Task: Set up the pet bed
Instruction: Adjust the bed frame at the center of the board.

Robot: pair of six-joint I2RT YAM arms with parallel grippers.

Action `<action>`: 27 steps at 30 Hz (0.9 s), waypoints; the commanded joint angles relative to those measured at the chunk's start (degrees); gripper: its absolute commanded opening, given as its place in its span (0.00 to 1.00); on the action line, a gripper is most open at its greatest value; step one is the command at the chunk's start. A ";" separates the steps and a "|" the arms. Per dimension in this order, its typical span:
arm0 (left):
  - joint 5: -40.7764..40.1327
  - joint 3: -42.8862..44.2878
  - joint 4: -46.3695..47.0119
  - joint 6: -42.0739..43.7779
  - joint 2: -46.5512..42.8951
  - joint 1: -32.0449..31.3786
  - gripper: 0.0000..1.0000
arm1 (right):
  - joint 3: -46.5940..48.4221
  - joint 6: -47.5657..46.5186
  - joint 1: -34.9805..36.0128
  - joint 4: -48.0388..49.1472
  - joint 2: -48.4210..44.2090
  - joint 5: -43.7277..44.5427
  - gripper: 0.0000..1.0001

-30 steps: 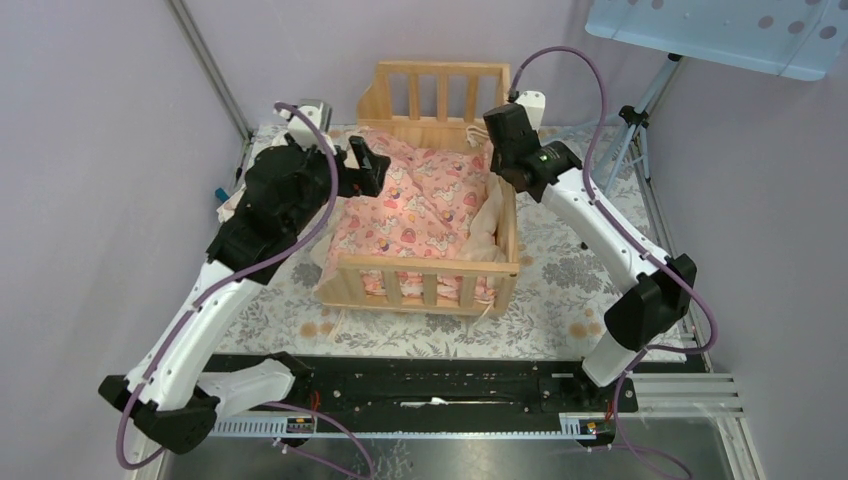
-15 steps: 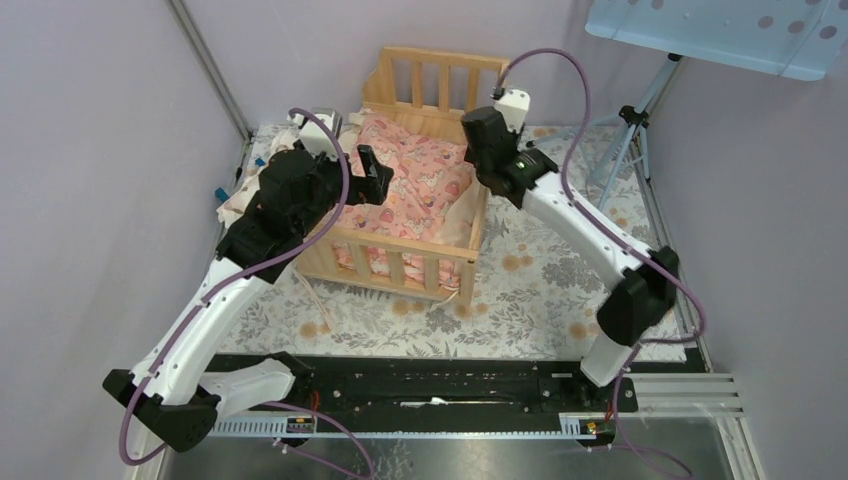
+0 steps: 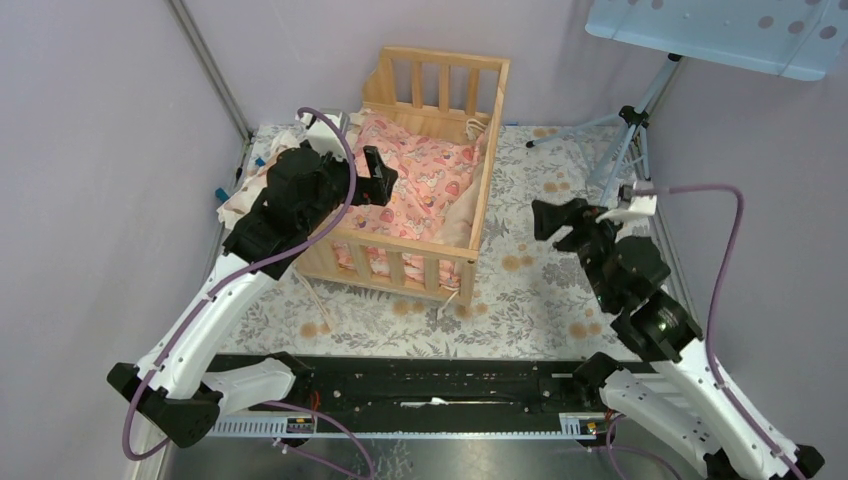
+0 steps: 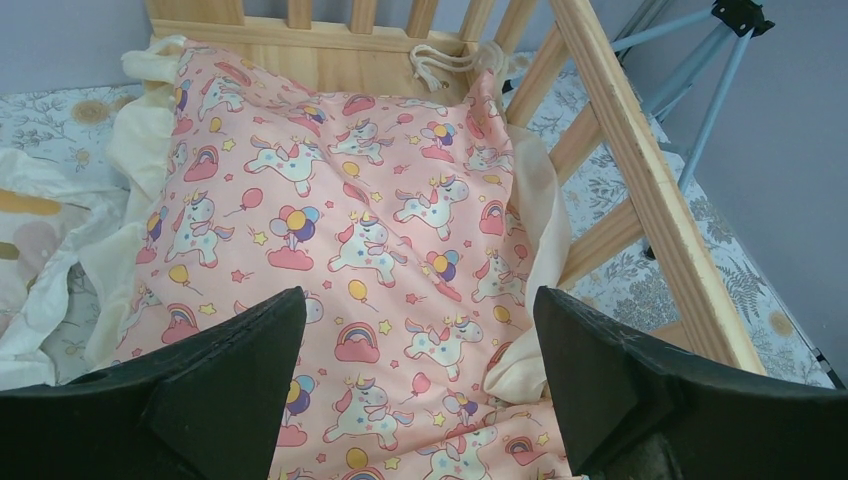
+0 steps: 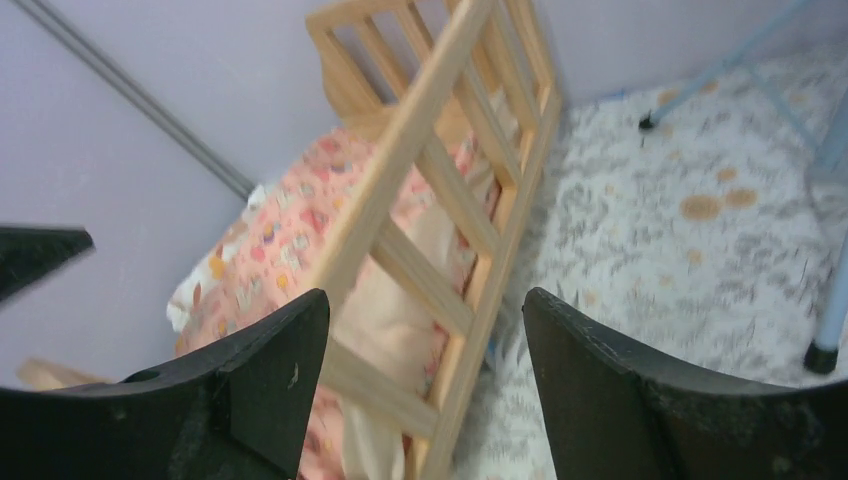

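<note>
The pet bed (image 3: 437, 87), a light wood frame with slatted rails, stands angled at the back middle of the table. A pink unicorn cushion (image 3: 425, 185) lies rumpled inside it, with its cream ruffle bunched against the right rail. My left gripper (image 3: 378, 178) hovers open over the cushion (image 4: 380, 230) at the bed's left side, holding nothing. My right gripper (image 3: 555, 218) is open and apart from the bed, out to its right. In the right wrist view the side rail (image 5: 420, 130) shows beyond the right gripper (image 5: 425, 380), untouched.
A small cream pillow with orange prints (image 3: 240, 200) lies left of the bed, by the wall. A tripod (image 3: 620, 150) stands at the back right under a pale panel (image 3: 720, 30). The floral cloth (image 3: 540, 290) covers the table. A cord (image 3: 445, 300) trails from the bed's front corner.
The bed has slid and turned toward the back left. My right gripper opened, left the bed's right rail and drew back to the right. The left gripper stayed open over the cushion.
</note>
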 commanded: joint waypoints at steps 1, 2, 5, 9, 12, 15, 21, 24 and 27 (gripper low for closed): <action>0.55 -0.15 2.53 -0.22 -0.82 0.31 0.92 | -13.01 10.51 0.34 -6.51 -6.31 -6.59 0.76; 0.66 -0.15 2.48 -0.33 -0.82 0.30 0.92 | -16.00 12.13 0.29 -6.47 -7.85 -7.99 0.74; 0.70 -0.58 2.50 -0.90 -1.09 0.31 0.91 | -24.54 21.02 0.33 -3.17 -10.86 -12.27 0.67; 1.30 -1.21 2.65 -1.49 -0.93 0.30 0.90 | -33.48 31.64 0.33 4.93 -10.32 -19.77 0.60; 1.45 -1.62 2.56 -1.72 -1.07 0.30 0.90 | -39.02 39.26 0.34 13.15 -10.97 -22.66 0.56; 1.73 -2.02 2.73 -1.98 -1.14 0.30 0.89 | -43.52 44.63 0.29 19.57 -11.99 -24.62 0.53; 2.28 -2.40 2.98 -2.20 -0.45 0.30 0.88 | -47.11 49.47 0.31 26.71 -10.79 -28.61 0.49; 2.65 -2.85 3.41 -2.45 -0.35 0.30 0.88 | -47.66 49.66 0.30 28.04 -10.46 -28.77 0.47; 3.17 -3.07 3.61 -2.63 -0.16 0.30 0.87 | -47.93 50.14 0.33 29.82 -9.90 -29.24 0.45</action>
